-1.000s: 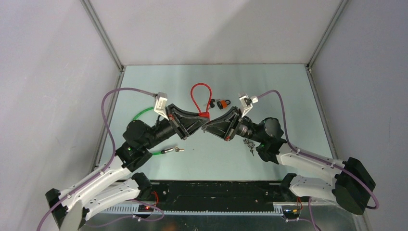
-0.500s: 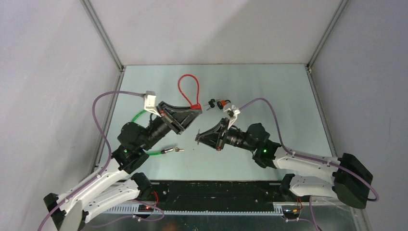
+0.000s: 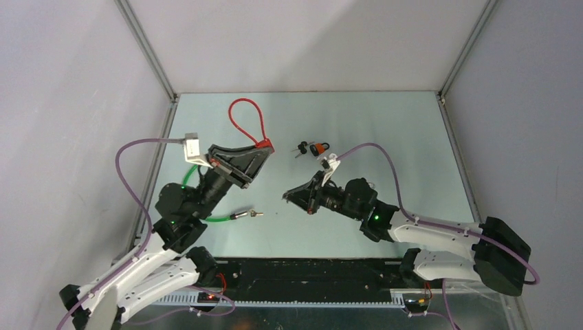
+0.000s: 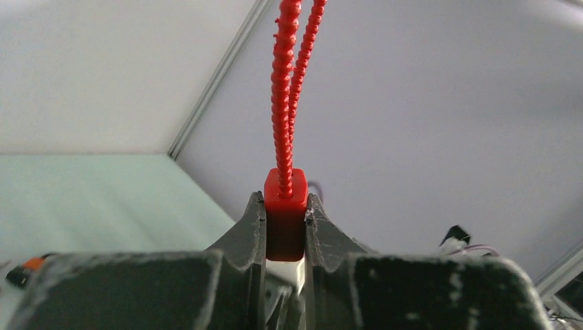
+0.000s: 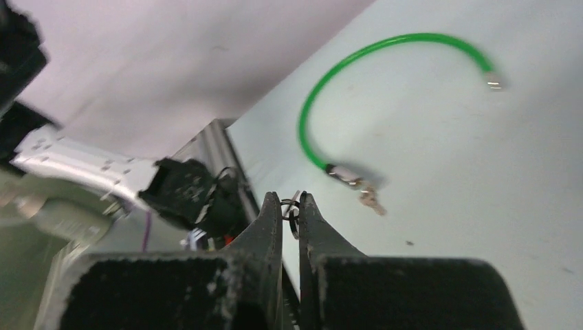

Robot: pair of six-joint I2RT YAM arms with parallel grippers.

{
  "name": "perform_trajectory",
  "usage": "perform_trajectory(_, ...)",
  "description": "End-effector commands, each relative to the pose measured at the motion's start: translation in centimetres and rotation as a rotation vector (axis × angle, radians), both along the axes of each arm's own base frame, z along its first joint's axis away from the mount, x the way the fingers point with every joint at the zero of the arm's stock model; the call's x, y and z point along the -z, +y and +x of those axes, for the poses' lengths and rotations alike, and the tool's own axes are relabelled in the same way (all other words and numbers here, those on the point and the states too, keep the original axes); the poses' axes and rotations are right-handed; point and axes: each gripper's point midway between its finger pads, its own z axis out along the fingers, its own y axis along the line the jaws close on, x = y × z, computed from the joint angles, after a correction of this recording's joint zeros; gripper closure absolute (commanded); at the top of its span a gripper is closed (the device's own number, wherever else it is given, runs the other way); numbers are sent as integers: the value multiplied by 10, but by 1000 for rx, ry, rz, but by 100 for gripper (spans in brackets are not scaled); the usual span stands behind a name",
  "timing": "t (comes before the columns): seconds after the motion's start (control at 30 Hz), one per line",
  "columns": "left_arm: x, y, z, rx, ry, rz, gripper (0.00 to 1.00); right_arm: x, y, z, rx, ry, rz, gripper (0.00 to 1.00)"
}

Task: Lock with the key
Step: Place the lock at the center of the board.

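Left gripper (image 4: 285, 204) tight on red lock (image 4: 284, 223); right gripper (image 5: 289, 198) tight on key ring (image 5: 291, 214).

Soft, even light, faint shadows; my overhead view is sharp. My right wrist view is motion-blurred: green cable (image 5: 302, 124) smeared, left arm soft.

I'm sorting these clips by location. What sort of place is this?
Probably a robotics lab test cell: two robot arms bolted at a table edge, plain panels on aluminium framing enclosing it, and practice props, a red cable lock in the left tool, a key ring in the right tool.
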Motion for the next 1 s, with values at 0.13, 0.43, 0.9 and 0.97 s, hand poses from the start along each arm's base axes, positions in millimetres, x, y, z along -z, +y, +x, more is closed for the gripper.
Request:
perform_trajectory(0.13,109,-40,42,4,251,249,100,36,-73,71,411,115,-152,100)
perform_trajectory(0.43,273,-93,55,139,741,427,100,103,-104,81,561,292,-312,100)
perform_trajectory(0.9,379,-117,43,197,1088,505,100,189,-100,79,599,553,-430,100)
perform_trajectory(0.97,385,-117,41,194,1112,501,97,196,-97,77,586,567,-441,97)
